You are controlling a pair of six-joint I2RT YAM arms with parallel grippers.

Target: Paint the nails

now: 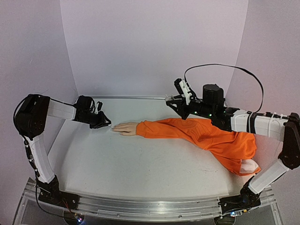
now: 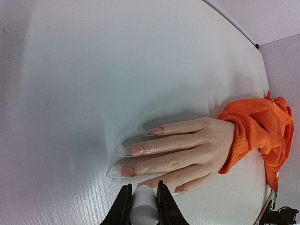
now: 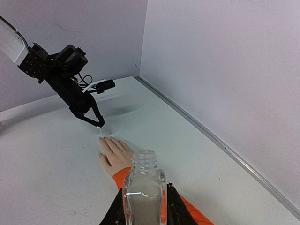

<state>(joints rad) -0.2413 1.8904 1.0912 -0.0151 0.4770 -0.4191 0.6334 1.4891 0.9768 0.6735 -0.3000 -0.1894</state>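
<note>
left end effector [image 1: 107, 124] low at tip of one mannequin hand [image 1: 124, 128] flat on surface [image 1: 140, 168], clenched on one white cylinder [image 2: 144, 208], right end effector [image 3: 143, 208] raised, grasping one clear bottle [image 3: 143, 180], four nails [image 2: 137, 149] plainly showing

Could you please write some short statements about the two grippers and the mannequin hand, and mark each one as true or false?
1. The left gripper is shut on a small white cylinder. True.
2. The clear bottle in the right gripper has a cap on. False: its mouth is open and no cap is on it.
3. The mannequin hand lies palm up. False: its back faces up, so the nails show.
4. The mannequin hand comes out of an orange sleeve. True.
</note>
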